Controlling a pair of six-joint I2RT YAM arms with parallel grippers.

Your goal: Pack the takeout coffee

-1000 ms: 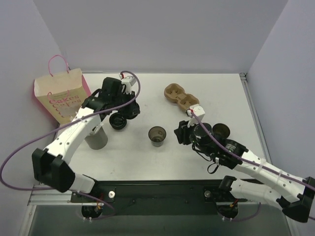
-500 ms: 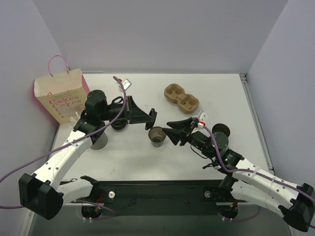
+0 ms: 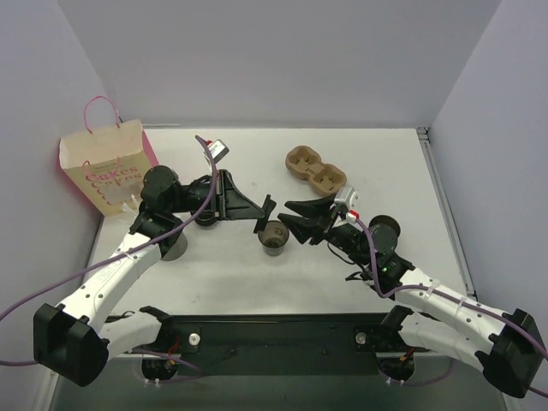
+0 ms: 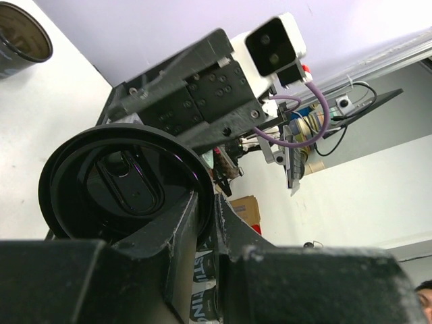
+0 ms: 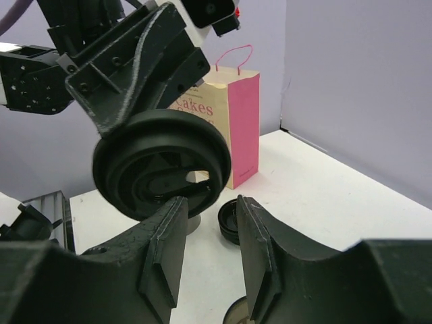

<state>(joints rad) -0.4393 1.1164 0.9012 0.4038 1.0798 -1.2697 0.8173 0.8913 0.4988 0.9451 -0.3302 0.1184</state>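
No cup with a lid on shows. My left gripper (image 3: 261,212) is shut on the rim of a black plastic lid (image 4: 125,182), holding it on edge above the table's middle. The lid also shows in the right wrist view (image 5: 162,162). My right gripper (image 3: 291,218) is open and empty. It faces the lid, which hangs just ahead of its fingertips (image 5: 169,219). A lidless cup with a dark inside (image 3: 274,237) stands right below both grippers. The pink-and-cream paper bag (image 3: 107,167) stands at the far left, and shows in the right wrist view (image 5: 229,121).
A black lid (image 3: 205,216) lies on the table under my left arm, also in the right wrist view (image 5: 233,219). A taller pale grey lidless cup (image 3: 171,244) stands by it. A brown cup carrier (image 3: 315,169) lies at the back. Another dark cup (image 3: 383,229) stands behind my right arm.
My left gripper lifted a black lid and swung right to the middle. My right gripper turned left, opened toward the lid and moved closer to it.
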